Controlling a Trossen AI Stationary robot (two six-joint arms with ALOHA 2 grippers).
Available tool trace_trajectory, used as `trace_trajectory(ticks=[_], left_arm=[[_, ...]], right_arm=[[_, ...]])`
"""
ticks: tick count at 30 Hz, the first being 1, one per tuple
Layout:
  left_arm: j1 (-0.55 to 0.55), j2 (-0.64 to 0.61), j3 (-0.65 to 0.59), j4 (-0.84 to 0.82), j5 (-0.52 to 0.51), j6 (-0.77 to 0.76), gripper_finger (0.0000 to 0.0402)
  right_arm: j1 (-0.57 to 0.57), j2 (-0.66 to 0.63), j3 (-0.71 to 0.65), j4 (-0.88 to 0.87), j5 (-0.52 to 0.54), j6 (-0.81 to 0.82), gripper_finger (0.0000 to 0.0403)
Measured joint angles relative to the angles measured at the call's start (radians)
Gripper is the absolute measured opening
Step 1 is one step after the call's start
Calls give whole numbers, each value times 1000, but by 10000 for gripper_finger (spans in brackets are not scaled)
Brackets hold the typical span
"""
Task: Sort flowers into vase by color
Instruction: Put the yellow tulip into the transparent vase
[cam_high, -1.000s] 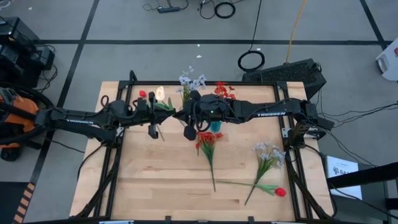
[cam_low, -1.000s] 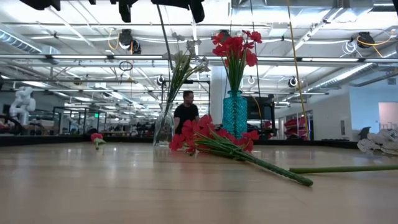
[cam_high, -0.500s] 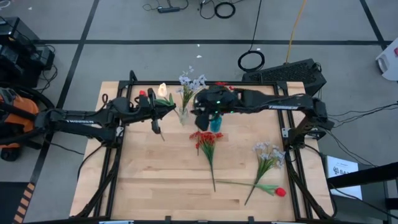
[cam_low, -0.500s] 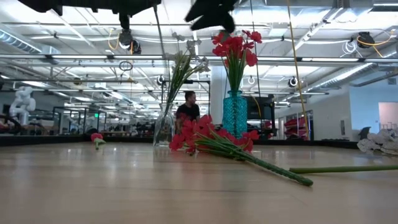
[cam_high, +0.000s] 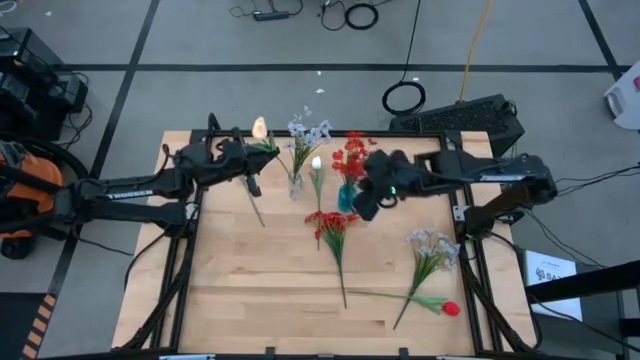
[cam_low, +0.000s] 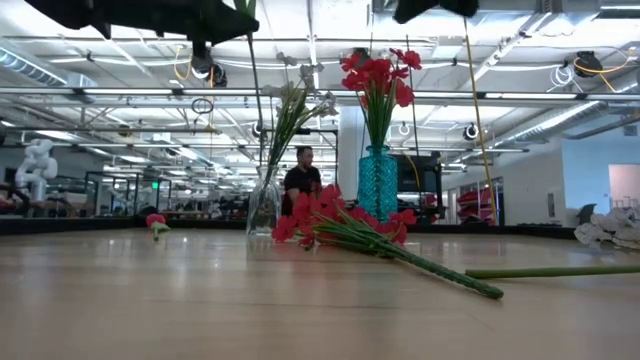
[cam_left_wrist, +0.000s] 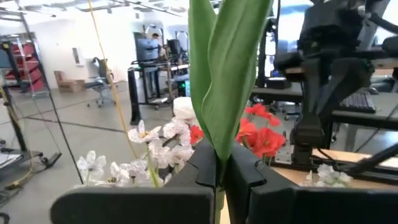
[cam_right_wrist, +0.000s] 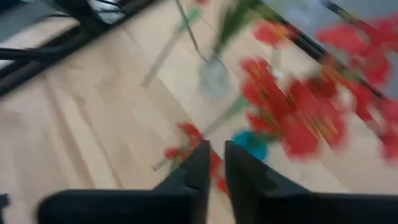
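My left gripper (cam_high: 250, 165) hovers over the far-left part of the table, shut on a cream tulip (cam_high: 259, 127). A clear vase (cam_high: 295, 185) holds lavender-white sprays (cam_high: 306, 131); a white tulip lies on the table beside it. Next to it a teal vase (cam_low: 378, 182) holds red blossoms (cam_high: 352, 155). My right gripper (cam_high: 362, 207) hangs just right of the teal vase, shut and empty. A red cluster (cam_high: 331, 226), a lavender spray (cam_high: 432, 246) and a red bud (cam_high: 450, 308) lie flat on the table. My left gripper pinches the cream tulip between its two fingers at the stem where the green leaves (cam_left_wrist: 217, 158) begin. The flower is lifted clear. Its bud points to the far edge and its bare stem (cam_high: 256, 207) trails toward the near side.
Another small red bud (cam_low: 155, 221) lies at the far-left of the table. A black frame (cam_high: 470, 255) edges the table on both sides. A person (cam_low: 299, 182) sits far behind the vases. The near-left board (cam_high: 240, 290) is bare wood.
My right gripper has left the spot above the clear vase and moved to the right; a white tulip now shows beside that vase. My left gripper has carried its tulip a little toward the far edge.
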Motion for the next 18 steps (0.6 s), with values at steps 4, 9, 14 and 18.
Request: trace_trajectory(ticks=[4, 9, 14, 18], left_arm=[[45, 18, 0, 2, 32, -1, 9], [76, 79, 0, 22, 79, -2, 9], [83, 152, 0, 76, 110, -2, 9], [83, 193, 0, 76, 110, 1, 9]], right_arm=[[88, -21, 0, -49, 76, 124, 12], [167, -23, 0, -51, 165, 183, 10], [212, -7, 0, -61, 212, 240, 3], [241, 14, 0, -89, 235, 306, 2]])
